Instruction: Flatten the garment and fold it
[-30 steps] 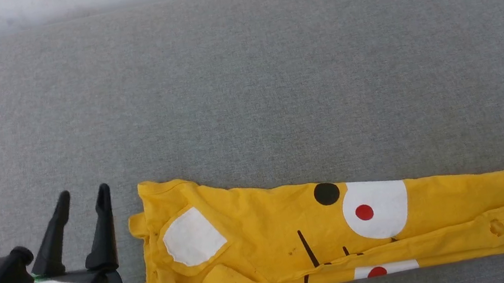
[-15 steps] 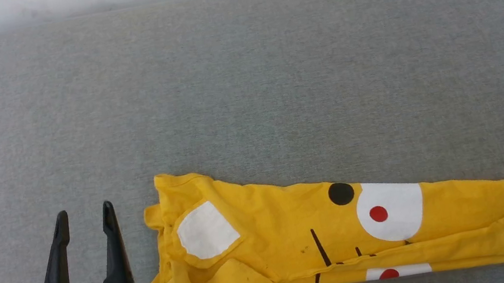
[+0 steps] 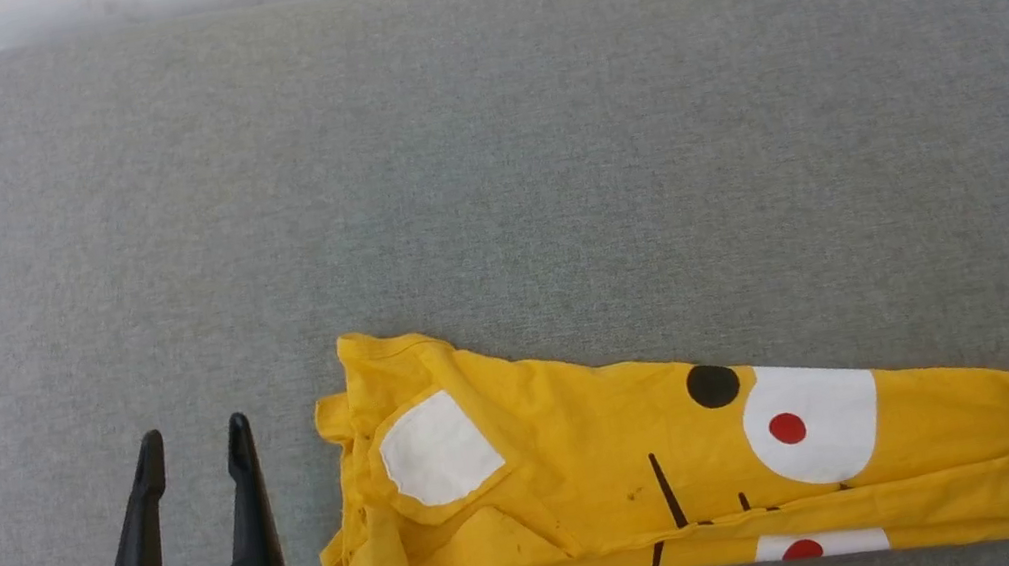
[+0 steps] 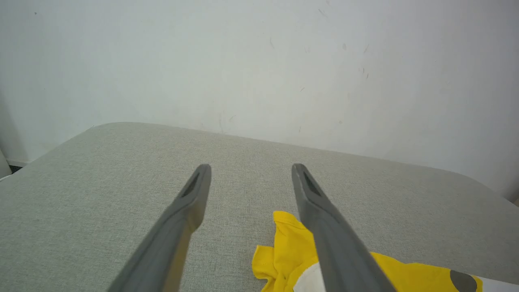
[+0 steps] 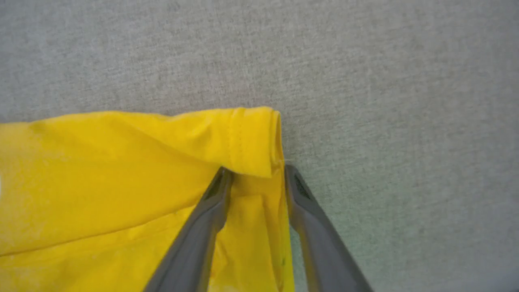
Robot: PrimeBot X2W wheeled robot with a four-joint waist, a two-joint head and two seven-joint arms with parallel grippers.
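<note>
Grey cushion (image 3: 487,174) holds garment (image 3: 595,471), white wall (image 4: 259,61) behind.

Right hand (image 5: 255,170): my two fingers stand apart, straddling the shirt's end.
Yellow T-shirt (image 5: 101,174): its hemmed edge lies between my fingertips, one tip tucked beneath the fold, the other at the cloth's border.
Desk (image 5: 365,81): grey woven cover underneath.

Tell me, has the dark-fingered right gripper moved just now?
Yes: the right gripper went down onto the bright yellow cotton T-shirt, whose end it earlier stood clear of.
</note>
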